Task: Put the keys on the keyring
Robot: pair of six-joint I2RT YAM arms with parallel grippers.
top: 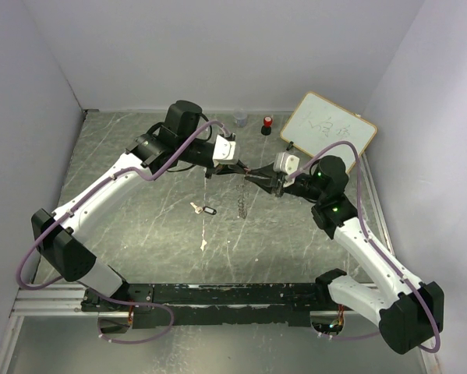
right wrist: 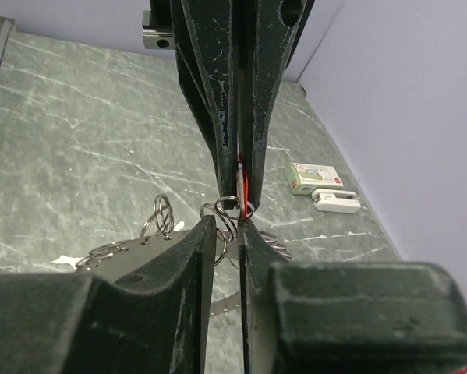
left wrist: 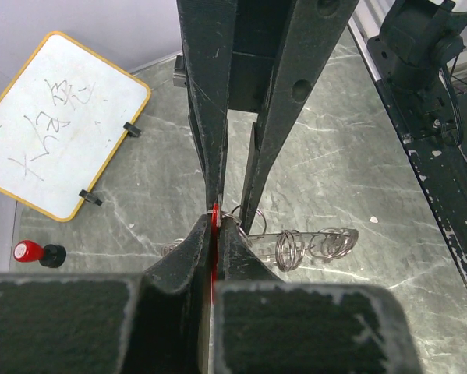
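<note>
My left gripper (top: 249, 170) and right gripper (top: 263, 181) meet tip to tip above the middle of the table. The left gripper (left wrist: 215, 222) is shut on the red-headed key (left wrist: 214, 215), which shows as a red edge between its fingers and again in the right wrist view (right wrist: 245, 185). The right gripper (right wrist: 231, 226) is closing on the keyring (right wrist: 132, 261), a thin grey metal piece carrying several small split rings (left wrist: 311, 243), and the keyring (top: 241, 204) hangs below the grippers. The black-headed key (top: 207, 209) lies on the table, left of the keyring.
A whiteboard (top: 328, 128) leans at the back right. A red-topped black cylinder (top: 267, 125) and a small clear cup (top: 240, 118) stand at the back. A small box (right wrist: 315, 178) and a white object (right wrist: 334, 201) lie near the wall. A pale scrap (top: 204, 244) lies on the table.
</note>
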